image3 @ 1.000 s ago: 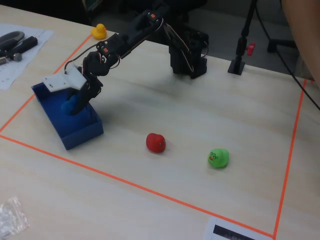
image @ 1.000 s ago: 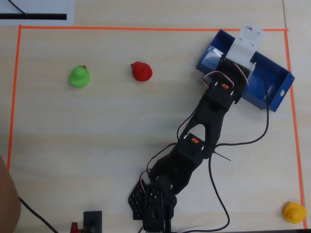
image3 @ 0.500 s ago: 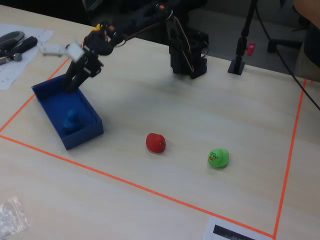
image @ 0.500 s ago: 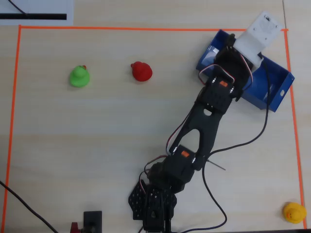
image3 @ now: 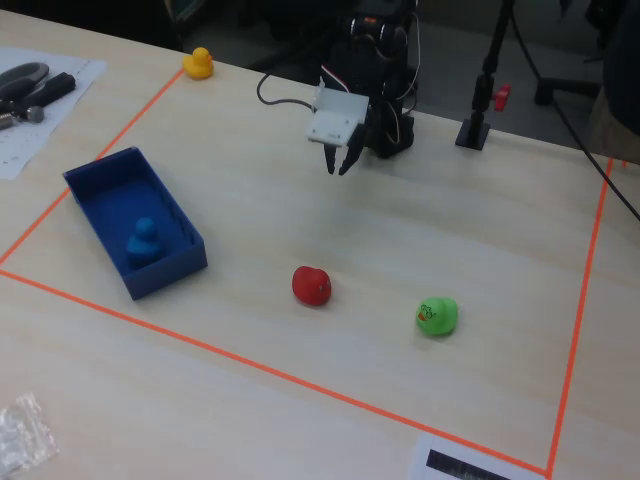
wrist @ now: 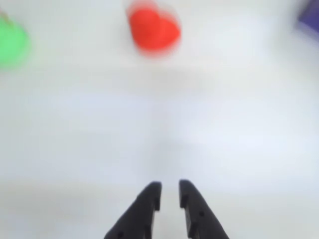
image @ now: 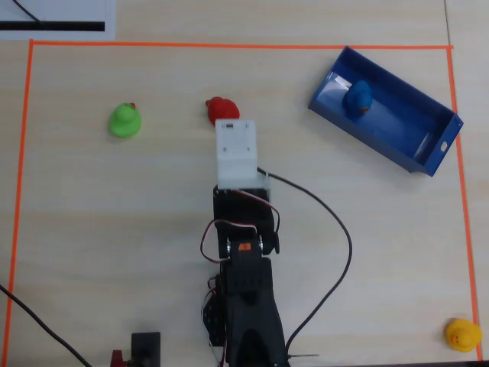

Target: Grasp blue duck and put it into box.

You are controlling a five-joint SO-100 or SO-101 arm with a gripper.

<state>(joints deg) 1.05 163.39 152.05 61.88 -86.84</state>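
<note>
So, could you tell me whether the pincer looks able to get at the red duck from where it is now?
Probably yes: the pincer hangs above bare table and nothing lies between it and the red duck.

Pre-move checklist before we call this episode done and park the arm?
1. Blue duck inside the box: ok, it sits on the box floor in both the overhead and fixed views.
2. Gripper empty: ok, the wrist view shows nothing between the fingers, and the jaws stand nearly shut.
3. Arm clear of the box: ok, it is folded back near its base.
4. Red duck and green duck untouched on the table: ok.
5. Red duck clear of the gripper: ok, the fixed view shows it well away from the fingers.
6. Yellow duck just inside the taped area: ok.
</note>
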